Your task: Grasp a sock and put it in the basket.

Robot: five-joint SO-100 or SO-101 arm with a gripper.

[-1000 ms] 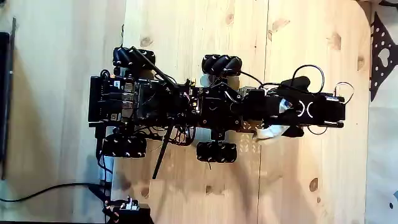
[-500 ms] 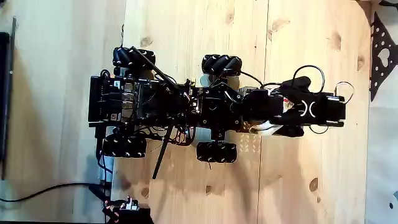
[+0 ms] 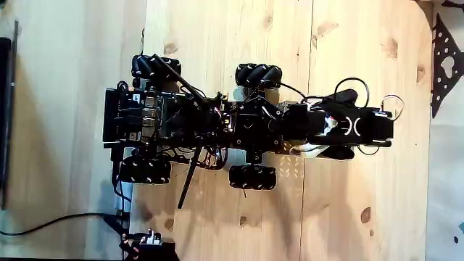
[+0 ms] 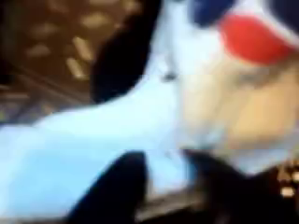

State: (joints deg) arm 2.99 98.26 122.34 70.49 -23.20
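Sock (image 4: 103, 140) lay blurred right up against the wrist camera, pale cloth with a dark and reddish end, held between the gripper (image 4: 163, 182) fingers; clamped on it. From above, arm (image 3: 355, 127) stretched rightward off the wheeled base (image 3: 188, 119) over the wooden table (image 3: 217, 43), white scrap showing beneath

My wheeled base (image 3: 196, 127) stands mid-scene on the pale knotty wooden surface (image 3: 217, 217); a black cable (image 3: 51, 225) lies at its lower left.

Soft cloth sock (image 4: 112, 140) over knotty, matt wooden table (image 3: 217, 36).
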